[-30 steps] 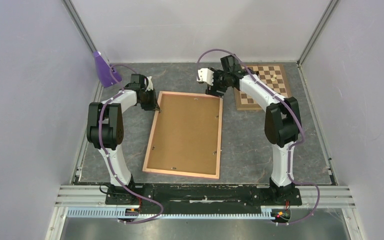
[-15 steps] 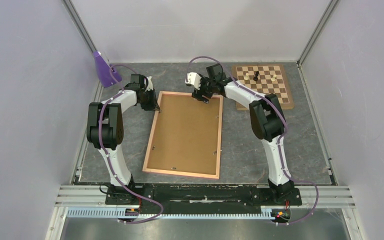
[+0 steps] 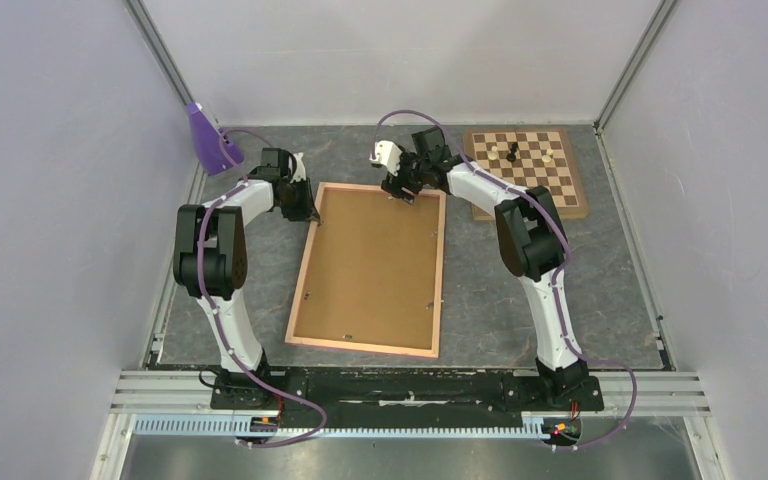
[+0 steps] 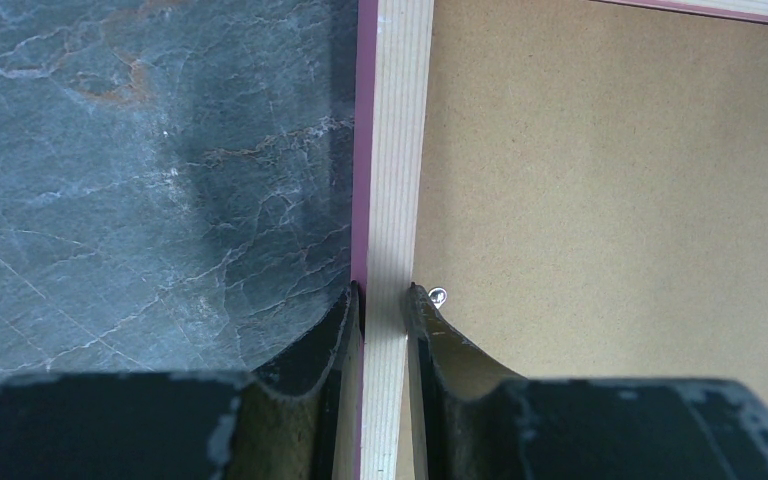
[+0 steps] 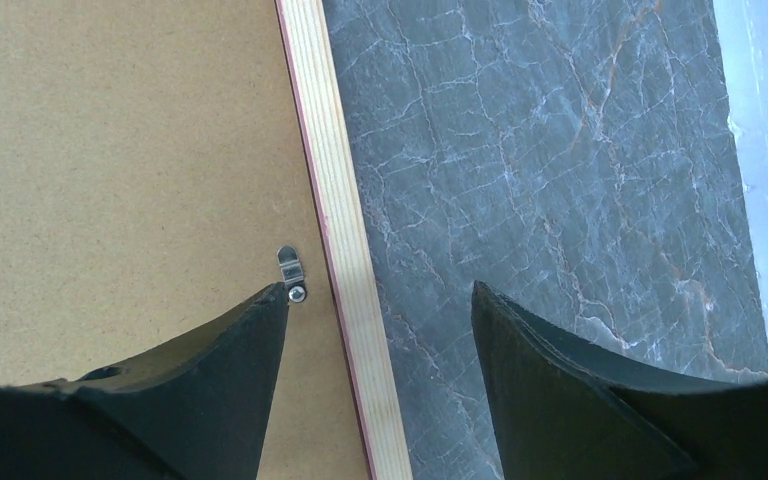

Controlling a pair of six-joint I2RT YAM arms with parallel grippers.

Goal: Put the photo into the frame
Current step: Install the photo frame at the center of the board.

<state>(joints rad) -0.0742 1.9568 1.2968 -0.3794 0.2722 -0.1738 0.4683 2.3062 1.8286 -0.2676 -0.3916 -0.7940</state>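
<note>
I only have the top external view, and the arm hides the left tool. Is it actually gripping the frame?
Observer: Yes. The left wrist view shows the left tool shut on the pale wood rail of the frame, one finger on either side.
Operator: And the other one?
Observer: The right tool is open and straddles the rail. One finger is over the backing board beside a small metal clip, the other over the table.

This is a robotics lab cell. A left arm [image 3: 222, 240] and a right arm [image 3: 540, 240] are bolted to an aluminium rail [image 3: 420, 428] at the bottom. Plain pale partition walls [image 3: 50, 200] enclose a marbled grey tabletop [image 3: 500, 290], and a purple fixture [image 3: 208, 138] stands at upper left.
</note>
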